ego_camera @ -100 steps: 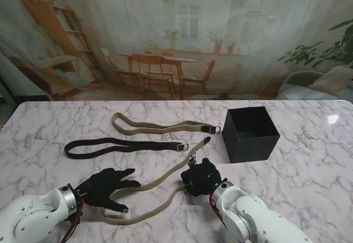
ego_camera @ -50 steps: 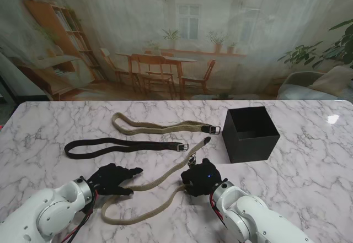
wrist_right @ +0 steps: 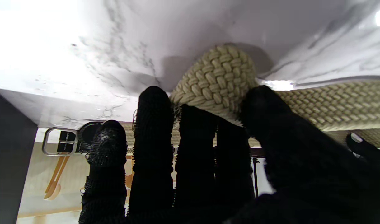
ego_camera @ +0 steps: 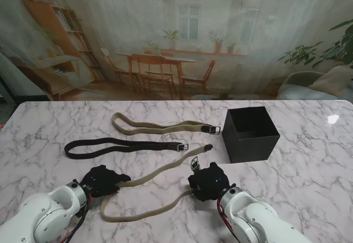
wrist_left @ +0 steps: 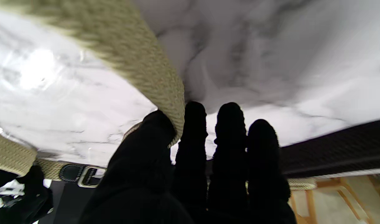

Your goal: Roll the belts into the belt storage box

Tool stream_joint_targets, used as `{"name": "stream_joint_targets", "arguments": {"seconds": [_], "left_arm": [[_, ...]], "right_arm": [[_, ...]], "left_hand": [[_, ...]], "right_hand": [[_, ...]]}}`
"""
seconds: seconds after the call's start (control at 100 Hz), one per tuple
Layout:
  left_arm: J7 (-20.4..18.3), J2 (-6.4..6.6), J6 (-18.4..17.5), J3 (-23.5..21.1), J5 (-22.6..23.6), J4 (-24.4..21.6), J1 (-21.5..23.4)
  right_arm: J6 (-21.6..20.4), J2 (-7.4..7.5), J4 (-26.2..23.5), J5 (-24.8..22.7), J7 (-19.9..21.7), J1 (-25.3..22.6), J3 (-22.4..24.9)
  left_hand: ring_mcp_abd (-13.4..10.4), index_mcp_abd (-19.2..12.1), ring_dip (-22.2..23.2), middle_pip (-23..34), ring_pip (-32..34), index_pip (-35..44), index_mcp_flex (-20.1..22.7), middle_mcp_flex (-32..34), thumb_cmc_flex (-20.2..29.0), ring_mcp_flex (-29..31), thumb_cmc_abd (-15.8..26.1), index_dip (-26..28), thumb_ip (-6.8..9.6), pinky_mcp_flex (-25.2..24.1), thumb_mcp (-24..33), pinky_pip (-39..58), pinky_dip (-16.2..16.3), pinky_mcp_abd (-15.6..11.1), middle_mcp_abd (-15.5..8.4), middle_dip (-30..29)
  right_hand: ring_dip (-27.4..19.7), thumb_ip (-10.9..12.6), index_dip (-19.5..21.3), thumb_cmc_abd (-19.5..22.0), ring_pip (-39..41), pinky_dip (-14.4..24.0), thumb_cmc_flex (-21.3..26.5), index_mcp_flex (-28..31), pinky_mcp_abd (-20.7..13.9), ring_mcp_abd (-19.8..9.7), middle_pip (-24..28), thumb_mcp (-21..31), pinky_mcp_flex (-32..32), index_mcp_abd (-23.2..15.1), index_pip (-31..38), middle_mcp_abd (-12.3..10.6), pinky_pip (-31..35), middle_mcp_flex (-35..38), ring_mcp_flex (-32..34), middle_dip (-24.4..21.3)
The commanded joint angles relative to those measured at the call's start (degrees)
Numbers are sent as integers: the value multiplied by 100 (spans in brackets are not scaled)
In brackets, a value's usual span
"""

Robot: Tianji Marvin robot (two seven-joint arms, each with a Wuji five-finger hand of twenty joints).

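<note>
right hand (ego_camera: 210, 181) near belt buckle | left wrist view: belt (wrist_left: 140, 59) blurred

A white marble table (ego_camera: 309, 177) stands before a printed room backdrop (ego_camera: 182, 33).

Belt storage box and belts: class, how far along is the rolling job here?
Nothing stored yet: the black box looks empty. In hand: the left hand and right hand both grip the nearest tan belt. Left: the black belt and farther tan belt lie unrolled.
</note>
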Motion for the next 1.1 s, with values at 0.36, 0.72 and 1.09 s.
{"name": "stream_joint_targets", "arguments": {"seconds": [0.36,0.72,1.09], "left_arm": [[333,-12,493,-462,318,-237,670],[413,-39,480,-522,197,-361,645],[795,-109,172,-1378,610,-1171,1333]], "right_arm": [[38,47,-222,-190,-41,-410,286],[-70,28,-451,-157,-68,-554,470],[-315,40,-1154,-651,-55,-1233,1221]], "left_hand": [[87,-4,173,334,397,152,401,272,-76,378,-310,215,212,229,589,392,208,180,296,-67],[62,172,196,466,448,39,399,289,-168,439,-427,257,173,284,791,422,220,198,339,-164],[76,206,208,533,473,65,508,290,-221,460,-441,330,203,293,879,441,235,198,358,-202]], "right_hand": [[-31,21,26,45,-222,-62,446,145,-22,-193,383,415,11,-159,138,63,163,335,5,145],[-19,24,49,19,-202,-68,490,180,-33,-169,417,451,34,-159,156,94,172,350,20,186],[-11,23,67,2,-191,-75,501,210,-43,-143,416,459,40,-158,153,118,180,361,27,218]]}}
